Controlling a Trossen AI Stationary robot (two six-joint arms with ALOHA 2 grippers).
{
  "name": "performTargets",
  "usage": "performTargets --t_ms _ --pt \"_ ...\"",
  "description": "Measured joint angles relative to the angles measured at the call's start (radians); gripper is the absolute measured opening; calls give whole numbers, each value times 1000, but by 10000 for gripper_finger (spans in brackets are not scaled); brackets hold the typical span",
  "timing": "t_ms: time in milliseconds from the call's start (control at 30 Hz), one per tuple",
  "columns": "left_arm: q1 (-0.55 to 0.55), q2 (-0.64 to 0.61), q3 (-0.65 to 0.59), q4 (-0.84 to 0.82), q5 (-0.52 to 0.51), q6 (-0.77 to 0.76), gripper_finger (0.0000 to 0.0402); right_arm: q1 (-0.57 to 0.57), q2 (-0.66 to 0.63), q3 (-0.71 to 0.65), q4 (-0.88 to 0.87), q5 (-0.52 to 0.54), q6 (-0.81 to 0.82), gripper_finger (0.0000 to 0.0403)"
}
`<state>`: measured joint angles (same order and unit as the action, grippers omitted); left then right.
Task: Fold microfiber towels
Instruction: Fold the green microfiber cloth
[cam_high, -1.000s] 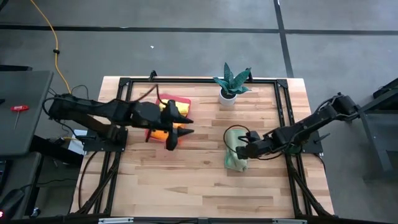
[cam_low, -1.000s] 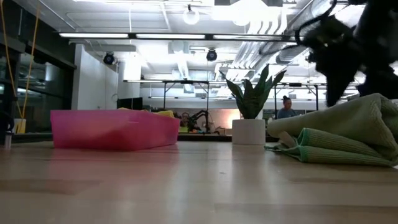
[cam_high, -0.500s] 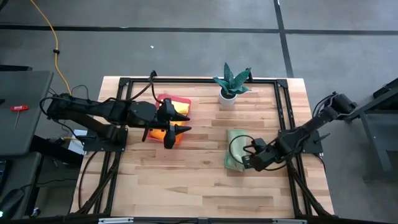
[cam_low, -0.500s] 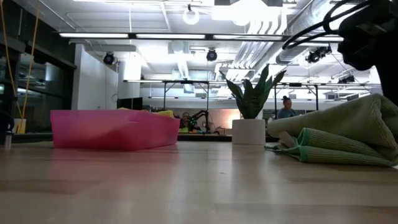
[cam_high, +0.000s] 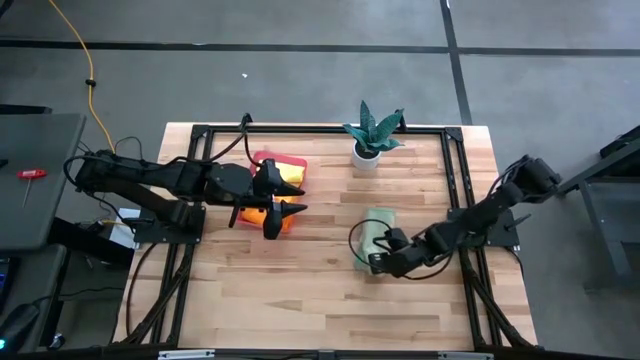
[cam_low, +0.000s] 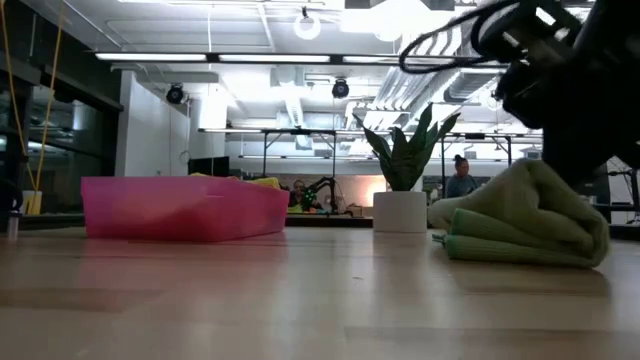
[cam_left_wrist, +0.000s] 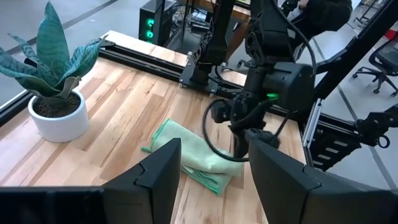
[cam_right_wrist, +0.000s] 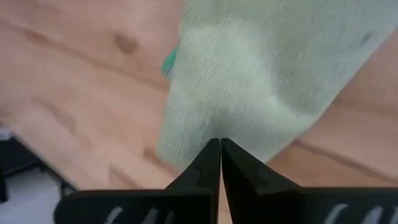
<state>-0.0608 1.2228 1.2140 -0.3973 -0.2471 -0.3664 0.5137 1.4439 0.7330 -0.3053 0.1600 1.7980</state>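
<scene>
Right pincer (cam_high: 379, 262) is clenched on the near edge of the soft pale green microfiber towel (cam_high: 374, 232), whose long axis runs straight ahead of it, away across the bench (cam_high: 320, 300).

The near end of the pale green microfiber towel (cam_high: 372, 237) is covered by the right gripper (cam_high: 380, 264) in the high view. The soft cloths in the rigid pink plastic tray (cam_low: 180, 207) are largely hidden beneath the left arm, so their number cannot be told. The distant seated person (cam_low: 461, 176) is too small to make out.
</scene>
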Motion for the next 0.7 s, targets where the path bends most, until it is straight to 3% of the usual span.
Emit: performTargets --t_ms 400,533,700 --pt "0 0 0 -3 1 0 177 -66 119 -1 85 -31 -74 4" --pt "0 0 0 -3 1 2 177 -70 44 -1 94 -30 -152 4" --pt "2 1 0 -4 -1 3 177 -67 -124 -1 -89 17 -202 4"
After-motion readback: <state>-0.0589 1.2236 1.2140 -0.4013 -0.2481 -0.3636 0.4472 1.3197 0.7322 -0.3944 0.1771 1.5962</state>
